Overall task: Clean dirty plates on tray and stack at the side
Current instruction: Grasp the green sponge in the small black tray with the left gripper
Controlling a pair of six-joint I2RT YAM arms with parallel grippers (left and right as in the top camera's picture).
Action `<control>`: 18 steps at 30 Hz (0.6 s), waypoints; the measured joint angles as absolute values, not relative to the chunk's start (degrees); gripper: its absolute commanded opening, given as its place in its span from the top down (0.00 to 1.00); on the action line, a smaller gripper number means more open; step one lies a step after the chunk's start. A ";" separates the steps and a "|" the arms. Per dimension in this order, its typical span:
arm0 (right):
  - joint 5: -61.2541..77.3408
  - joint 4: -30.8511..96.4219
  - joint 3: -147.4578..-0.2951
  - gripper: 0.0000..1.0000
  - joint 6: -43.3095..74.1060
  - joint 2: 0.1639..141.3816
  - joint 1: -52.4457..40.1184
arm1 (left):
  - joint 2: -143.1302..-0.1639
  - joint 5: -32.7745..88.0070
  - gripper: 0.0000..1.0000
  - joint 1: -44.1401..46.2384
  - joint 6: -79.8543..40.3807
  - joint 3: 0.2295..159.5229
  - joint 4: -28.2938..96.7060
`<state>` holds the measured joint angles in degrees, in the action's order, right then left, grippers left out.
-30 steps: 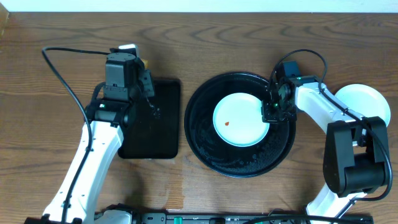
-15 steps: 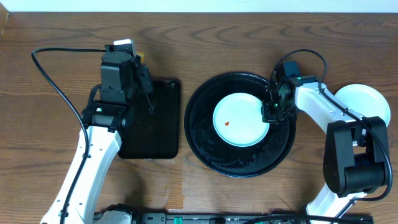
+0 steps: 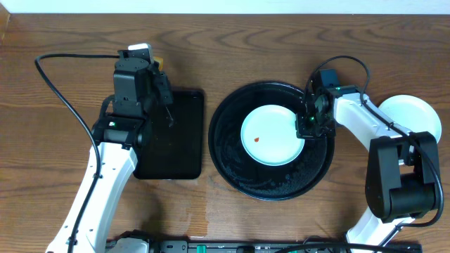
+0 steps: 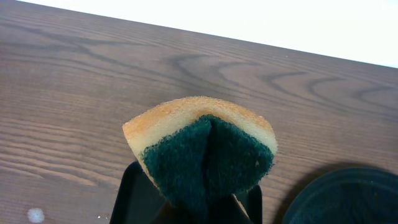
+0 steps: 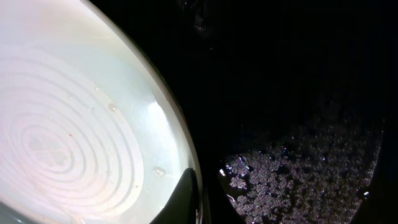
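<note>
One plate in tray; right gripper clamps its rim; left gripper clamps sponge.

You have a wooden counter: rectangular black tray centre-left, round tray mid-frame, white plate far right.

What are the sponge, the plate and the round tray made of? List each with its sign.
The sponge: soft yellow foam with a dark green fibrous scouring face. The plate: glossy pale ceramic or melamine, unclear which; highlights and moulded rings. The tray: black, probably plastic; wet sheen, droplets.
</note>
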<state>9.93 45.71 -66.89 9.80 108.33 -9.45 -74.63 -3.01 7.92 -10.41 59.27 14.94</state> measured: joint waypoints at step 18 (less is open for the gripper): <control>9.93 45.69 -66.89 0.99 9.80 108.31 -9.45 | -74.63 -2.96 0.93 7.92 -10.92 59.27 16.69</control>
